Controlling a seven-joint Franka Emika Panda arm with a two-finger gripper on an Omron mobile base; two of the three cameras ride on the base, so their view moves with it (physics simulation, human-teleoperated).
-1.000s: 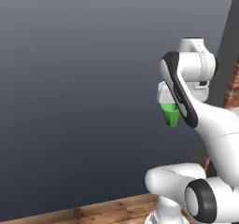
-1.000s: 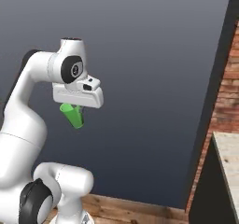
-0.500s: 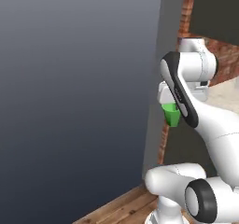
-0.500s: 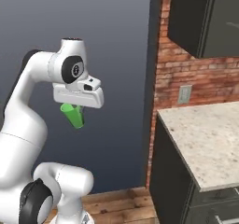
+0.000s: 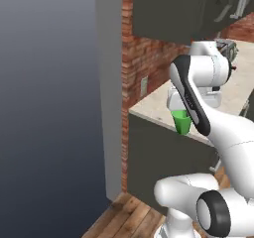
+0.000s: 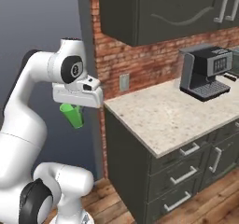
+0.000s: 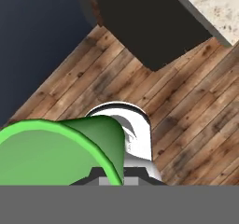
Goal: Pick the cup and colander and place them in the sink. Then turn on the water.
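Claw: the claw [image 6: 73,110] hangs under the white hand, folded in close to the robot's own body, and grips the cup; its fingertips are hidden behind the cup and the hand housing, so the hold is judged from the cup hanging there with nothing under it.
Cup: the cup [image 6: 72,115] is a bright-green tumbler, tilted, held in the air above the wooden floor; in the left base view the cup [image 5: 181,122] sits just below the hand, and in the hand view the cup [image 7: 60,148] fills the lower left with its rim toward the camera.
Below the cup: the wooden floor [image 7: 186,101] and part of the robot's base, well beneath it.
Surface: the speckled stone surface [image 6: 163,115] lies at about 3 o'clock from the claw in the right base view, on dark cabinets [image 6: 186,171] with drawer handles.
Further out: a coffee machine [image 6: 205,71] stands at the far end of the surface, at about 2 o'clock; a brick wall [image 6: 140,59] with a wall outlet [image 6: 124,82] behind, dark upper cabinets [image 6: 158,8] above.
Done: the cup is picked up.
Left, as I judge it: carry the cup to the sink and release it there, fetch the colander and place it too, then turn on the water.
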